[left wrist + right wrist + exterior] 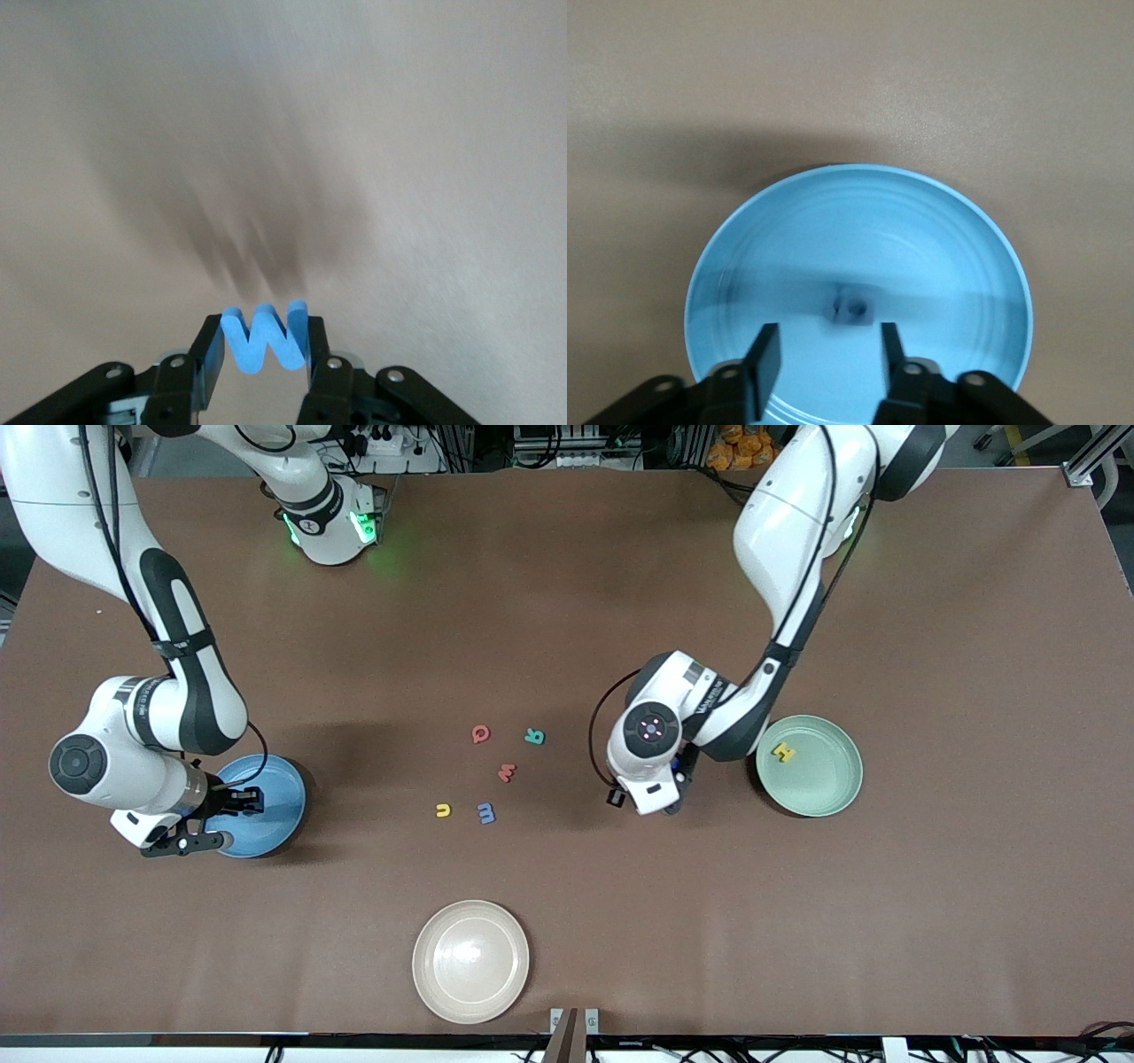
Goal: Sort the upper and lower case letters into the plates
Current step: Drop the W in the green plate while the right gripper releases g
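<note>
Front view: the brown matte table [567,921] has bare room around loose foam letters Q [480,733], R [534,736], w [507,772], u [443,810], m [485,812] mid-frame; a yellow H [783,752] lies in the mint round plate [828,802]. Left wrist view: the left gripper [263,354] clamps a blue foam W [264,338]. Right wrist view: the right gripper [826,359], fingers parted, hangs over the glossy blue ringed plate [939,230] holding a small blurred piece [850,305].

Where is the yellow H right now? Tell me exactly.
The yellow H lies in the mint green plate, toward the left arm's end of the table in the front view, beside the left gripper.
</note>
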`<state>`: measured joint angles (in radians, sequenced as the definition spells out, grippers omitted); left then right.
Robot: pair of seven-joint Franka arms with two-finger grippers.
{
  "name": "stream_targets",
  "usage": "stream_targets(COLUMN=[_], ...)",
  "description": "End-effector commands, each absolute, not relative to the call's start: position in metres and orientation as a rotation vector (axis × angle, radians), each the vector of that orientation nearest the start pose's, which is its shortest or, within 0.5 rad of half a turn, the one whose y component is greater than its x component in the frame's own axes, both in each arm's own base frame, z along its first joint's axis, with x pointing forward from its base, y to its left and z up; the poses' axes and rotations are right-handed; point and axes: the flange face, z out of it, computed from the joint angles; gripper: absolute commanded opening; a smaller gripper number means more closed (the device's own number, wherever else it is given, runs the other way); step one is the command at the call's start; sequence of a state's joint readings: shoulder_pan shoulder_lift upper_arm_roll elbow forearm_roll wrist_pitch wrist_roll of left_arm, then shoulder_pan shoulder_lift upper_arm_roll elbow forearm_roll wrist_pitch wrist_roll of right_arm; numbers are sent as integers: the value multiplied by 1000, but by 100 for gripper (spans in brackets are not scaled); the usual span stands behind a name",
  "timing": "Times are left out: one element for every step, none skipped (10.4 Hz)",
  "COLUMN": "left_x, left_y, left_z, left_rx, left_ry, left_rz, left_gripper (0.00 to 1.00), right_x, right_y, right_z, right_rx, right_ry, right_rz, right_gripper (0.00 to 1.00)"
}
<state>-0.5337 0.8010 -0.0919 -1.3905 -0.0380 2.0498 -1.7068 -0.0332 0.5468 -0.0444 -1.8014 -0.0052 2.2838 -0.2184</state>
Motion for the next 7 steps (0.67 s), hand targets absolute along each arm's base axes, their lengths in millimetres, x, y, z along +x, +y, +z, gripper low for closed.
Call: stream_targets(left_x=[581,578,572,566,556,551,549], left_y=[-358,-315,-271,-228,-192,-157,-128], left_z=[242,247,249,243,237,229,220], left_rx=[-2627,-2676,-2754,-2811,-2862,-2887,-2917], left_ry=[-1399,-1275,-1115,-999,-882,-796,-669], left_rz=[339,365,397,422,399,378,379], left_gripper=[16,17,17,18,18,18,18], right_x=[645,648,652,651,648,644,641], right_y=[0,29,56,80,103,127,155], right_z=[254,258,262,259,255,249,246], right_rx=[-3153,-3144,-3142,-3153,-3160,-3155,-3145], right_ry=[-381,-422,-414,-328,-272,-271,-232], right_rz=[70,60,43,42,45,47,46], right_gripper=[100,100,100,100,100,100,100])
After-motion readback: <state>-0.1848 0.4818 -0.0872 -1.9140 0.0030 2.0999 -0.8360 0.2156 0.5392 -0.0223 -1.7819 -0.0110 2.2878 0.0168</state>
